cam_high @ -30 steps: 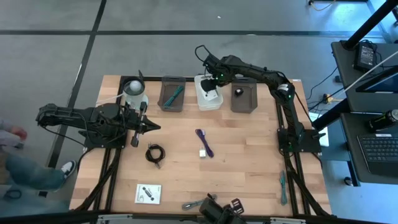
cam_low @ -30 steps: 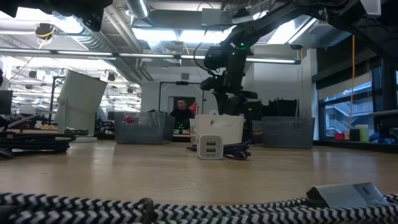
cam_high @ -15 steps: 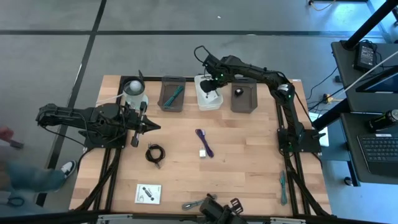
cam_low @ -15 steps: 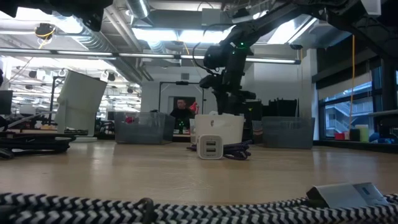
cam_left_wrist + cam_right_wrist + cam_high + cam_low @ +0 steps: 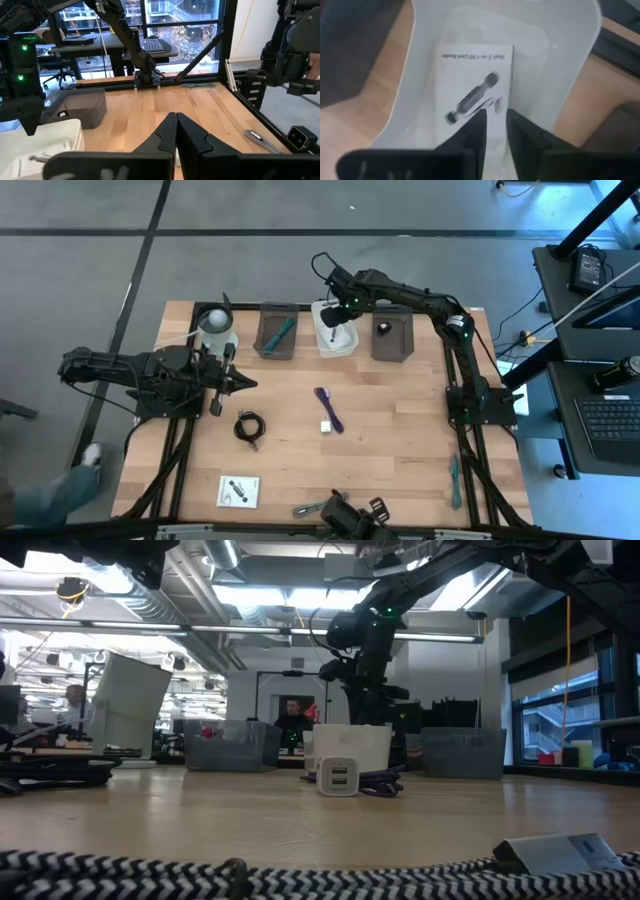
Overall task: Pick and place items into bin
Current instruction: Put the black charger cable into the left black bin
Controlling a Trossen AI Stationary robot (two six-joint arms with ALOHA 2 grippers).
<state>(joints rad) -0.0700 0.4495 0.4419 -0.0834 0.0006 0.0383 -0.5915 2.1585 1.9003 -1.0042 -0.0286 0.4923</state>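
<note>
My right claw [image 5: 493, 131], nearly pressed together and empty, hung over the white bin [image 5: 335, 330] at twelve o'clock, printed card [image 5: 475, 97] deposited; next, I judged, fetch another item.

Bright, even overhead light; soft shadows, right wrist view blurred up close

Overhead, table-level, 2 wrist views
</note>
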